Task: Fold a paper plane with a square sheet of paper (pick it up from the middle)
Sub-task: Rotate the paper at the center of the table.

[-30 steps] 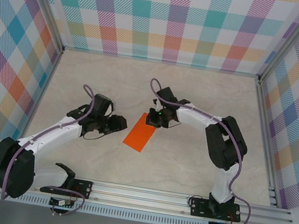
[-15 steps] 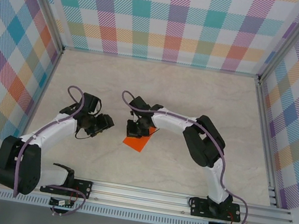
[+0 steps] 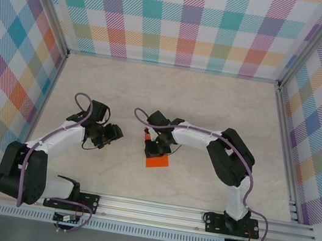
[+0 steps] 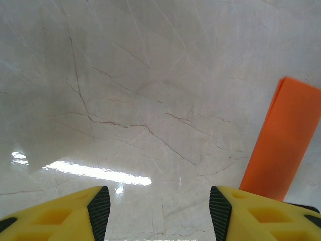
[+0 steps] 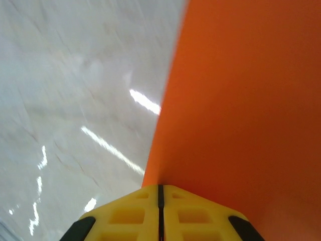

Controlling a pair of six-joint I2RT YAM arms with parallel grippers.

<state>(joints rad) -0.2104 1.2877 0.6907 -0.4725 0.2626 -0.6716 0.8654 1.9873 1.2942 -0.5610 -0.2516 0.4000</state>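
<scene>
While L hand [image 4: 159, 208] hangs half-open, empty, R hand [image 5: 159, 190] is shut w/ tips on orange paper [image 5: 241, 100].

The pale, marbled tabletop [image 3: 213, 104] carries a folded orange sheet of paper [image 3: 158, 162], lying slightly toward 6 o'clock from its centre.

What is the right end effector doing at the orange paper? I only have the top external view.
Observer: Right wrist view: the right end effector has its jaws shut tight, and the orange paper lies just past the tips.
Operator: And the left end effector?
Observer: Left wrist view: the left end effector is open, with bare table between its fingers.
Operator: Any paper in that view?
Observer: Yes, a narrow orange strip at the right side of the frame.
</scene>
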